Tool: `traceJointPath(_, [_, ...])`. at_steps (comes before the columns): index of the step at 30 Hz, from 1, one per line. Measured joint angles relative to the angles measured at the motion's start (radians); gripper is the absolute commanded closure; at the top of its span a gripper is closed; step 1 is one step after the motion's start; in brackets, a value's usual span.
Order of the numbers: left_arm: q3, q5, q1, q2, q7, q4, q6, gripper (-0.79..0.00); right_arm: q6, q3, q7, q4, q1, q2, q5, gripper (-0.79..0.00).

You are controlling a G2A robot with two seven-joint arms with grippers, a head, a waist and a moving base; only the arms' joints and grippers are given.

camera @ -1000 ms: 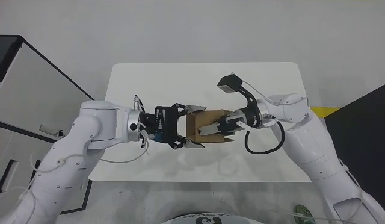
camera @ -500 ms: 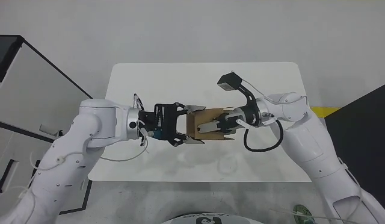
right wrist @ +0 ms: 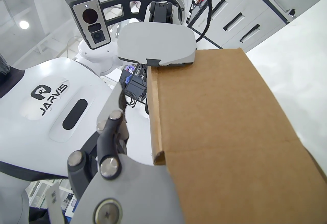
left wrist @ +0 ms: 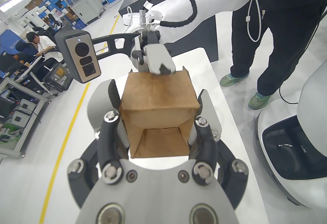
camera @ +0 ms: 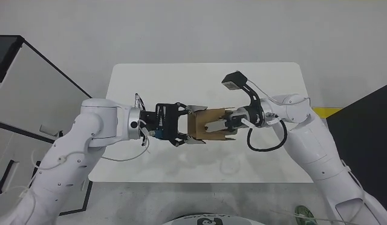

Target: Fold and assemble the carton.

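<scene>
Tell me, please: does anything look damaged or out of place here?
Nothing stands out. The carton shows no tears and sits straight in the left gripper, above the table. Its end there is open, as expected mid-assembly.

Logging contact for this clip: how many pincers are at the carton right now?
2. The left pincer clasps the carton by two opposite sides. The right pincer meets the carton's other end, where its hold is hidden.
</scene>
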Motion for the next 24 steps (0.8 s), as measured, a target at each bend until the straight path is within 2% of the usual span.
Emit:
traceJointPath(1, [0.000, 0.001, -0.001, 0.000, 0.001, 0.001, 0.001, -0.160, -0.001, 0.002, 0.002, 0.001, -0.001, 0.000, 0.005, -0.785])
traceJointPath(4, [-0.001, 0.000, -0.003, -0.001, 0.004, 0.004, 0.001, 0.000, -0.004, 0.010, 0.006, 0.003, -0.003, 0.002, 0.012, -0.785])
traceJointPath(12, [-0.002, -0.002, -0.017, -0.001, 0.007, 0.015, 0.000, 0.000, -0.009, 0.046, 0.012, -0.003, -0.024, 0.010, 0.027, -0.785])
traceJointPath(18, [0.005, -0.008, -0.031, -0.002, 0.017, 0.024, 0.000, 0.000, -0.005, 0.122, 0.023, -0.035, -0.076, 0.027, 0.047, -0.785])
traceJointPath(21, [0.010, -0.016, -0.041, -0.003, 0.028, 0.032, 0.000, 0.000, 0.002, 0.185, 0.037, -0.055, -0.111, 0.039, 0.057, -0.616])
traceJointPath(22, [0.013, -0.018, -0.046, -0.003, 0.033, 0.036, 0.000, 0.000, 0.005, 0.213, 0.042, -0.063, -0.126, 0.044, 0.061, -0.428])
traceJointPath(23, [0.016, -0.020, -0.050, -0.004, 0.037, 0.038, 0.000, 0.000, 0.007, 0.234, 0.046, -0.069, -0.138, 0.048, 0.064, -0.339])
traceJointPath(24, [0.019, -0.022, -0.054, -0.005, 0.043, 0.041, 0.000, 0.000, 0.009, 0.255, 0.049, -0.075, -0.150, 0.052, 0.066, -0.206])
